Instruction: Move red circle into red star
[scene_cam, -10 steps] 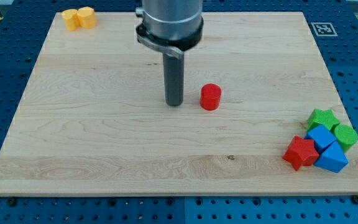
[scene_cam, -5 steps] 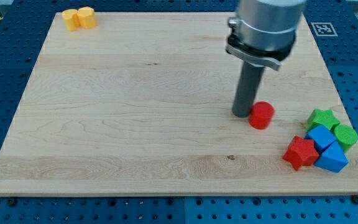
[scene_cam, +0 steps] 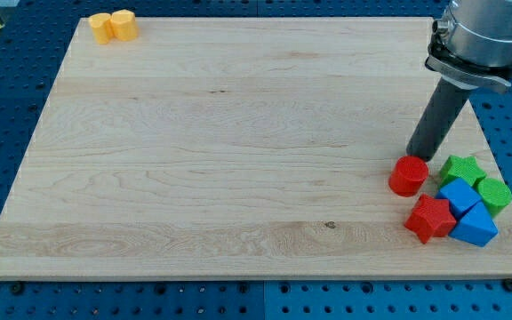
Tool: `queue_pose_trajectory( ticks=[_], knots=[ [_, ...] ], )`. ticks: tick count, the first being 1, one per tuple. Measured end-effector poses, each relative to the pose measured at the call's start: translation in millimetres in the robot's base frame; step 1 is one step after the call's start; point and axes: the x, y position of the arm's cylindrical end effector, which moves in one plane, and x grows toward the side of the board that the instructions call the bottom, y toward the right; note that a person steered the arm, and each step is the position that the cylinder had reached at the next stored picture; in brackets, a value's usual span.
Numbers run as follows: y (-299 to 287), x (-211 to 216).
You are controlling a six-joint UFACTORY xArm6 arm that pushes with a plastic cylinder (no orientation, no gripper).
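Rod pushing the red circle (scene_cam: 408, 175) toward the red star (scene_cam: 429, 218). There is no pincer on this arm and nothing is held: my tip (scene_cam: 419, 155) rests on the wooden board (scene_cam: 194, 160) just above the circle in the view, touching or nearly touching its upper edge. The star lies below and slightly to the view's right of the tip, just beyond the circle, with a small gap between the two. To finish well, push downward and a little rightward through the circle's centre, slowly, so it does not slide off toward the green star (scene_cam: 461, 169) or blue cube (scene_cam: 459, 195) beside the tip's path.
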Motion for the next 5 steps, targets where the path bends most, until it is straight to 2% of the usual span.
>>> queue_pose_trajectory(
  ticks=[3,5],
  knots=[
    [-12.0,8.3],
    [-19.8,39.9]
  ],
)
